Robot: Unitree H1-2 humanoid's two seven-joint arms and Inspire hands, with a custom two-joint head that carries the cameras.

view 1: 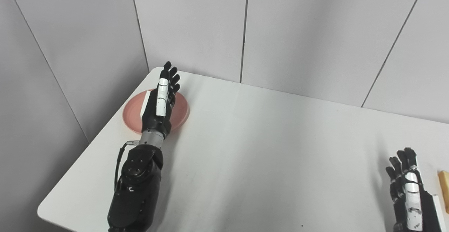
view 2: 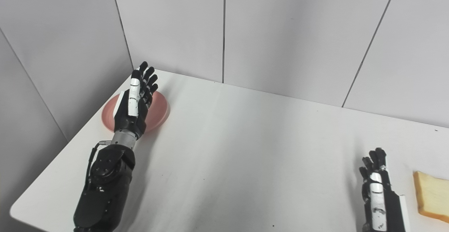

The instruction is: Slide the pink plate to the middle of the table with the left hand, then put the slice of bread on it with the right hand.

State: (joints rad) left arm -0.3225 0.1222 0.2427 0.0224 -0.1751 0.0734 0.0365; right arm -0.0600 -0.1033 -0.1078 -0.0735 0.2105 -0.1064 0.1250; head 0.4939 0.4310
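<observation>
1. The pink plate [view 1: 135, 114] sat near the far left corner of the white table [view 1: 263, 148], close to the left edge, well away from the middle.
2. The left hand [view 1: 162, 100] was above the plate, held edge-on with its fingers straight, a little apart and pointing toward the far wall; it held nothing. Whether it touched the plate could not be told.
3. The left forearm [view 1: 135, 186] came up from the bottom edge along the left side of the table.
4. The slice of bread [view 2: 432, 196] lay flat on the table at the near right, cut off by the picture's edge.
5. The right hand [view 2: 377, 190] was just left of the bread, apart from it, fingers extended and loosely together, empty.
6. Grey wall panels [view 2: 280, 32] stood behind the table.
</observation>
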